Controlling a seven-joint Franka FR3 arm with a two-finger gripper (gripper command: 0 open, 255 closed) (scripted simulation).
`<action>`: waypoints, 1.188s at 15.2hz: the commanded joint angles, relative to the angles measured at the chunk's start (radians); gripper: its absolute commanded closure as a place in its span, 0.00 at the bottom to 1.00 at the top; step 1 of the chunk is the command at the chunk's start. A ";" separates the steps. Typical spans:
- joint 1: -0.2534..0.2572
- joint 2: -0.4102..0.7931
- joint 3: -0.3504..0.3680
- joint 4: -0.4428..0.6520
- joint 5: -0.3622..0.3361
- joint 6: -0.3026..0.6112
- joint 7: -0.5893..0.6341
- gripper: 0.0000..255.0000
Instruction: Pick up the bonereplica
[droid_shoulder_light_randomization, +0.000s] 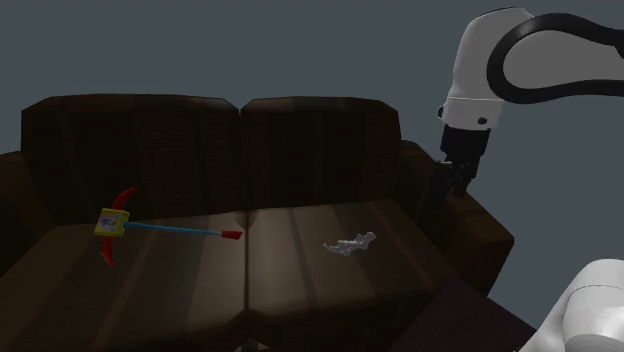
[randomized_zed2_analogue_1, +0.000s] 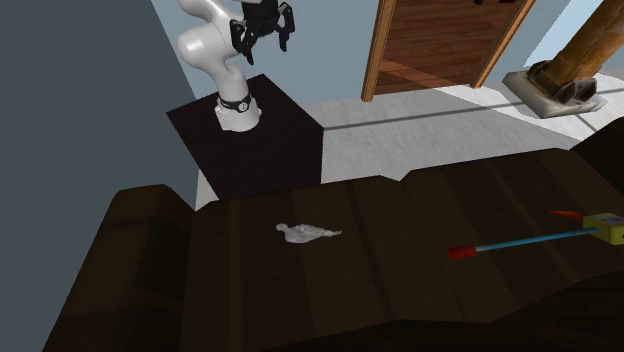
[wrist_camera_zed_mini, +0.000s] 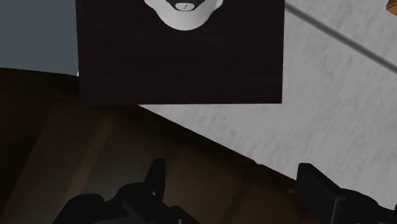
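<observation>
The bone replica (droid_shoulder_light_randomization: 350, 243) is a small pale grey piece lying flat on the dark brown sofa's seat cushion (droid_shoulder_light_randomization: 300, 270), on the side nearer the arm. The second exterior view has the bone replica (randomized_zed2_analogue_1: 306, 233) near the sofa's front edge. My black gripper (droid_shoulder_light_randomization: 453, 188) hangs above the sofa's front edge, well to the right of the bone and higher. In the second exterior view the gripper (randomized_zed2_analogue_1: 265, 36) is far behind the bone, over the stand. From the wrist the gripper (wrist_camera_zed_mini: 235, 191) is open, fingers (wrist_camera_zed_mini: 156, 175) apart with nothing between them, above the seat's front edge.
A toy pickaxe (droid_shoulder_light_randomization: 128, 227) with red head, yellow block and blue handle lies on the other cushion; its handle (randomized_zed2_analogue_1: 520, 242) points toward the middle seam. The dark stand (randomized_zed2_analogue_1: 250, 140) sits on pale floor (randomized_zed2_analogue_1: 400, 140) beside the sofa. A wooden doorway (randomized_zed2_analogue_1: 440, 45) stands behind.
</observation>
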 joint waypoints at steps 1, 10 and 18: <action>0.000 0.000 0.000 0.000 0.000 0.000 0.000 0.00; 0.014 0.226 -0.101 -0.070 -0.085 0.291 -0.256 0.00; 0.033 0.514 -0.170 -0.025 -0.111 0.535 -0.470 0.00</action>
